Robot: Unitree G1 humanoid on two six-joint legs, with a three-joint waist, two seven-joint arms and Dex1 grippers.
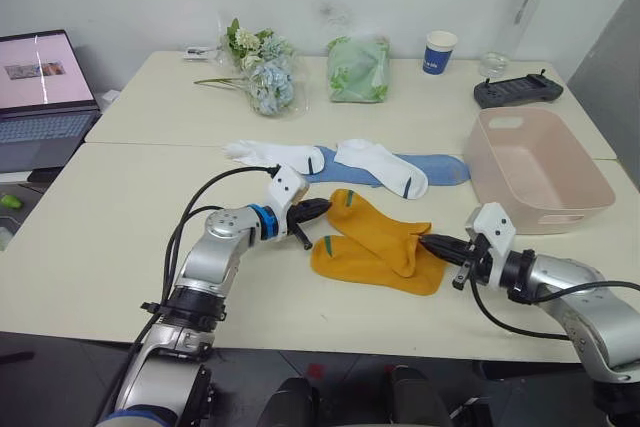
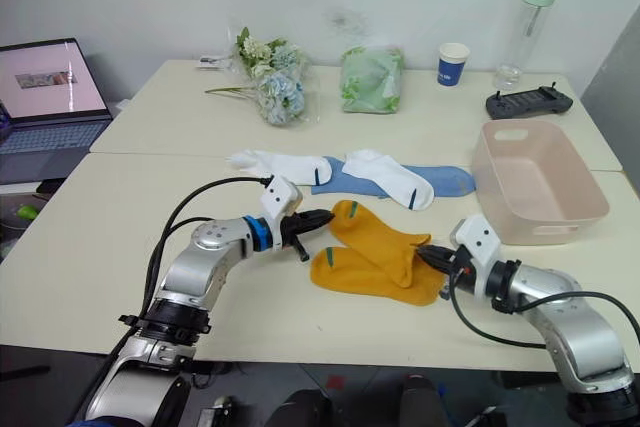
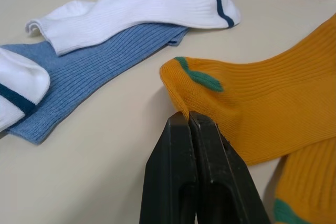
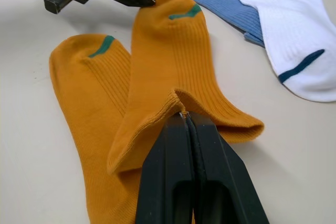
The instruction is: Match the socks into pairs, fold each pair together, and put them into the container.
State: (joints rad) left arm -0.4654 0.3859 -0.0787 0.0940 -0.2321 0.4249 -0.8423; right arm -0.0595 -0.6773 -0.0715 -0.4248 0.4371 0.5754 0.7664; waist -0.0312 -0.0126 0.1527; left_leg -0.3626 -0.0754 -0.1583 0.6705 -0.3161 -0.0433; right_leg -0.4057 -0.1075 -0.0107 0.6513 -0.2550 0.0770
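Note:
Two mustard-yellow socks lie crossed at the table's front middle, the upper one [image 1: 375, 227] over the lower one [image 1: 365, 265]. My left gripper [image 1: 322, 210] is shut on the upper sock's toe end [image 3: 181, 103]. My right gripper [image 1: 425, 241] is shut on that same sock's other end, which is pinched into a small raised fold [image 4: 181, 100]. Behind them lie two white socks [image 1: 270, 155] [image 1: 385, 167] across a light blue sock [image 1: 440, 169]. The pink container [image 1: 520, 212] stands empty at the right.
Along the back of the table are a flower bunch [image 1: 262, 72], a green cloth bundle [image 1: 358, 69], a paper cup [image 1: 439, 51], a bottle [image 1: 520, 7] and a black controller [image 1: 517, 92]. A laptop [image 1: 40, 87] sits at far left.

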